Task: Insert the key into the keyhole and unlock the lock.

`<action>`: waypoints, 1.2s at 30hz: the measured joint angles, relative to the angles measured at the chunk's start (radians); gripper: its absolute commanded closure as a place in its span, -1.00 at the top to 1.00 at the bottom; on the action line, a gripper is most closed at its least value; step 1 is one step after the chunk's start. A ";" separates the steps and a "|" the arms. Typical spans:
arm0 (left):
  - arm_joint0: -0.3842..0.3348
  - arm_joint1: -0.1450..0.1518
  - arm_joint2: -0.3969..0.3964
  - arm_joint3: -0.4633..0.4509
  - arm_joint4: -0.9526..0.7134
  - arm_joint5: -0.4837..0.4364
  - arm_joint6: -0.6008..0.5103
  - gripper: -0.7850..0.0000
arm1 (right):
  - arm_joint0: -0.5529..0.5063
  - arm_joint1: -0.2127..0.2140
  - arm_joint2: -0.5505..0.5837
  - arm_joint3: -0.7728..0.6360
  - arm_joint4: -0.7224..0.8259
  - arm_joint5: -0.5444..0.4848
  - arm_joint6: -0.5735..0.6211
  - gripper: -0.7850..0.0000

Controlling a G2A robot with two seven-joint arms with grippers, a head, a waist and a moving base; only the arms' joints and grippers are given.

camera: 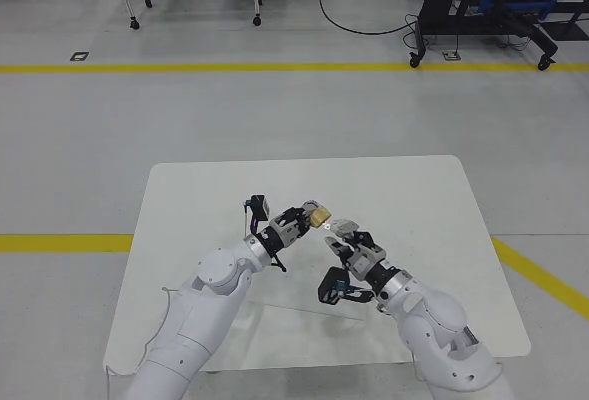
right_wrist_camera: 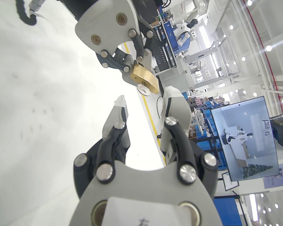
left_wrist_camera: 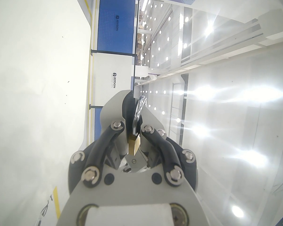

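I see my left jaws clamped on the lock (left_wrist_camera: 134, 145), its brass body set back between them and the silver shackle (left_wrist_camera: 139, 105) pinched near their tips. The white bench (left_wrist_camera: 37, 71) lies behind.

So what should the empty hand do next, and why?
Probably ease the right gripper forward and close on the silver key. The key already seems to sit in the keyhole of the brass padlock, which the left gripper holds, and the right one is open, just short of it.

Brass padlock (right_wrist_camera: 145, 78) aloft, silver key (right_wrist_camera: 143, 88) inserted underneath
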 measured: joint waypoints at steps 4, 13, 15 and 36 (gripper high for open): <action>-0.001 0.000 0.002 0.000 0.003 0.005 -0.002 -1.00 | 0.001 0.000 -0.010 -0.002 -0.018 0.016 0.005 -0.17; -0.001 0.002 0.003 0.001 0.006 0.011 -0.015 -1.00 | 0.008 -0.001 -0.028 0.001 -0.044 0.014 0.022 -0.53; -0.002 0.002 0.003 0.001 0.008 0.011 -0.016 -1.00 | 0.011 -0.001 -0.033 0.005 -0.039 0.005 0.020 -0.98; -0.002 0.008 -0.003 -0.002 0.002 -0.018 -0.064 -1.00 | 0.031 -0.020 0.029 0.078 0.535 -0.179 0.040 -1.00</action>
